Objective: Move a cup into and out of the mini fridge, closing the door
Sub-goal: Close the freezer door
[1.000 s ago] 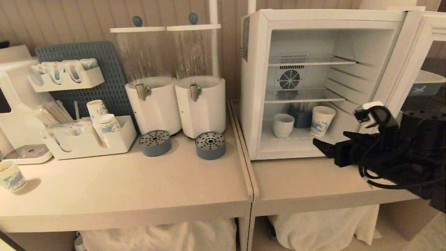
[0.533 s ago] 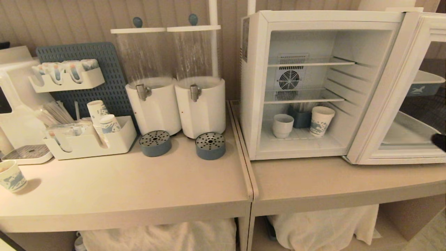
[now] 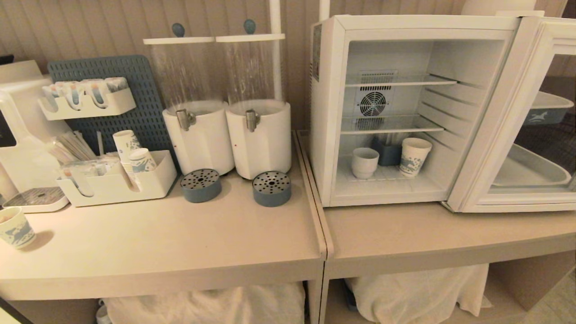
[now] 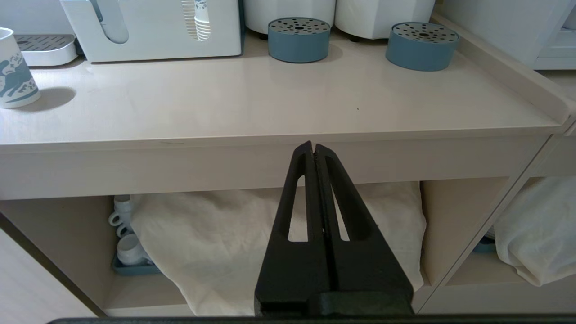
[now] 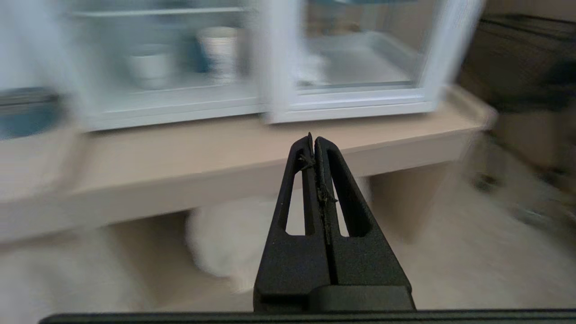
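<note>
The white mini fridge stands on the right-hand table with its glass door swung wide open to the right. The plain white cup sits on the fridge floor, left of a printed paper cup. Neither arm shows in the head view. My right gripper is shut and empty, low in front of the table edge, facing the blurred cup and door. My left gripper is shut and empty, parked below the left table's front edge.
Two white drink dispensers with blue-grey drip trays stand left of the fridge. A white organiser with paper cups and a loose printed cup sit at the far left. White cloth bundles fill the space under the tables.
My right arm has drawn back from the fridge opening and moved out of the head view. Its gripper went from open to shut. The cup stays on the fridge floor.
</note>
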Available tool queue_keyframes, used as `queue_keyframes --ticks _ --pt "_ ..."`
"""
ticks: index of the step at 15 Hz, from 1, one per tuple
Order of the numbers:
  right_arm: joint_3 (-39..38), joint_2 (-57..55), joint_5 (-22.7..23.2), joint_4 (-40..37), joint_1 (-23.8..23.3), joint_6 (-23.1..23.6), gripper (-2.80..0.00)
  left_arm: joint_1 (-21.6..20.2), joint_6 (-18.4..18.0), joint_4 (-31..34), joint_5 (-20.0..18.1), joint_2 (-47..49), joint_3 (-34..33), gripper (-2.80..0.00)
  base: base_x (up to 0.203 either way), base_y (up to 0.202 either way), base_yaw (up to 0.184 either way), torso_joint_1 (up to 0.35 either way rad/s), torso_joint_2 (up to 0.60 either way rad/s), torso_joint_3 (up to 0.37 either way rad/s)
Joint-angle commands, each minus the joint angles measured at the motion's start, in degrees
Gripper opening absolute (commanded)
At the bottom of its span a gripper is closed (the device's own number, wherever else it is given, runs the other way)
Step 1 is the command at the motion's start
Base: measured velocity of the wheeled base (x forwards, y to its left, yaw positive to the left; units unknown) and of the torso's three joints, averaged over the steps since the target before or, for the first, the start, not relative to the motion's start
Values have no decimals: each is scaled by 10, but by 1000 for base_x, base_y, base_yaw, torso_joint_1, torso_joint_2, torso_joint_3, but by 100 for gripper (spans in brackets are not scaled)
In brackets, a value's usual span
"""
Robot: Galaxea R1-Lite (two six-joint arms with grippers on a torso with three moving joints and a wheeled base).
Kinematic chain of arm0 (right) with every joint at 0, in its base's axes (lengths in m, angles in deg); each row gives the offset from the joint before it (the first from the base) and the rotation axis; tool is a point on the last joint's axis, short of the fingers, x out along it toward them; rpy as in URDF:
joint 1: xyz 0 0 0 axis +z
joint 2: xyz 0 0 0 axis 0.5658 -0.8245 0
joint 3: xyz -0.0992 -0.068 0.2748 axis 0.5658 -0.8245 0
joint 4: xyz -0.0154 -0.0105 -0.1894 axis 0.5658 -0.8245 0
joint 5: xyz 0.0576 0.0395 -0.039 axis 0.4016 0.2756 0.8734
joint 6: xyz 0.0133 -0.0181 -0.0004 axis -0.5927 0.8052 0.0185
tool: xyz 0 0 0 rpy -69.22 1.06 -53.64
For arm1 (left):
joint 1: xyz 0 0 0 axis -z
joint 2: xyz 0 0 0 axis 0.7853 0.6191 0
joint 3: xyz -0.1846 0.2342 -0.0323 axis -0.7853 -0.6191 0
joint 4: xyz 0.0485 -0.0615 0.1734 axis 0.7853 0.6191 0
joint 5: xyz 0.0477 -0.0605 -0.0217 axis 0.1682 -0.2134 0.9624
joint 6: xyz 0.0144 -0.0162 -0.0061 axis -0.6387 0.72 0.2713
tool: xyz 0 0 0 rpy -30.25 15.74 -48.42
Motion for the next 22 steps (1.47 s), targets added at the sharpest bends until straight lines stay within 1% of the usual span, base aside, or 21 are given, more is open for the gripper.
queue_keyframes --ticks 1,2,3,4,5,6,8,9,10,11,13,22 --pt "14 120 58 -60 -13 -21 -280 0 0 0 0 0 -1 -280 0 0 0 0 0 0" --pt "17 129 73 -65 -15 -71 -280 0 0 0 0 0 0 -280 0 0 0 0 0 0" --pt "1 127 83 -44 -16 -122 -280 0 0 0 0 0 0 -280 0 0 0 0 0 0" --pt "-34 127 87 -13 -17 -127 -280 0 0 0 -1 0 -1 -280 0 0 0 0 0 0" --pt "-93 126 93 34 -17 -124 -280 0 0 0 0 0 -1 -280 0 0 0 0 0 0" --pt "-169 126 100 94 -17 -112 -280 0 0 0 0 0 -1 -280 0 0 0 0 0 0" --pt "-331 125 110 224 -18 -60 -280 0 0 0 -1 0 -1 -280 0 0 0 0 0 0" --pt "-389 125 115 247 -18 -42 -280 0 0 0 0 0 0 -280 0 0 0 0 0 0" --pt "-419 125 119 259 -18 -31 -280 0 0 0 0 0 -1 -280 0 0 0 0 0 0" --pt "-429 124 122 267 -18 -21 -280 0 0 0 0 0 -1 -280 0 0 0 0 0 0" --pt "-406 124 128 279 -18 -16 -280 0 -1 0 -1 0 0 -280 0 0 0 0 0 0" --pt "-404 123 129 275 -18 -17 -280 0 -1 0 0 0 -1 -280 0 0 0 0 0 0"
